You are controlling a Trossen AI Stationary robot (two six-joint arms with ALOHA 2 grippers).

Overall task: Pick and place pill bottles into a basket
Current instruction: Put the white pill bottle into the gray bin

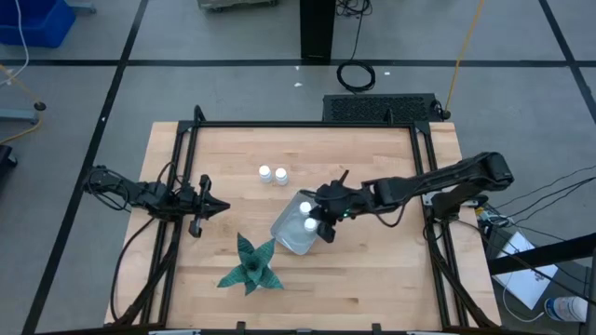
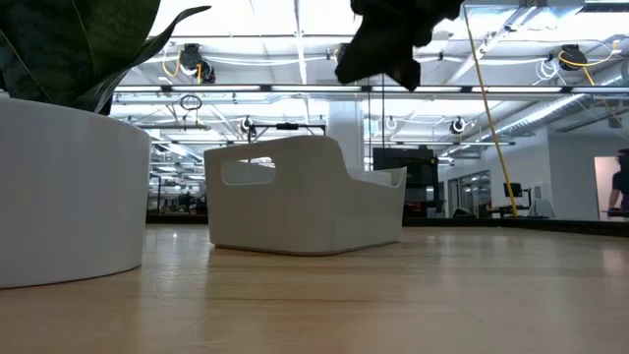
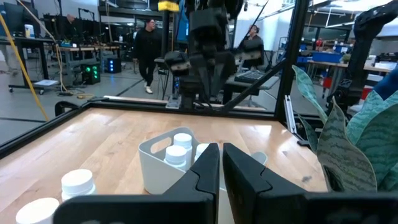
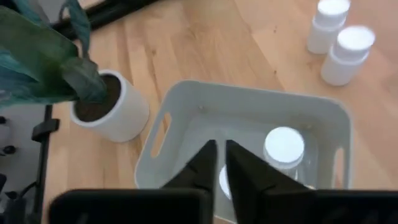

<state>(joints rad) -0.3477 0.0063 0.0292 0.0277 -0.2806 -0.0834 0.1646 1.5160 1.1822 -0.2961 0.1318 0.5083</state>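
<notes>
Right wrist view: right gripper nearly closed, empty, above basket.

Setting: open-plan robotics lab or industrial workshop.

Indicators: a light wooden tabletop in a black metal frame, grey concrete floor marked with dark lines, ceiling strip lights, workbenches with equipment, and standing people beyond the table.

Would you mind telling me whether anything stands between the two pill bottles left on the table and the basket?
Nothing visible does. The two pill bottles stand side by side on bare wood beyond the basket. The plant sits on the basket's far side from them. The right gripper hovers over the basket.
</notes>
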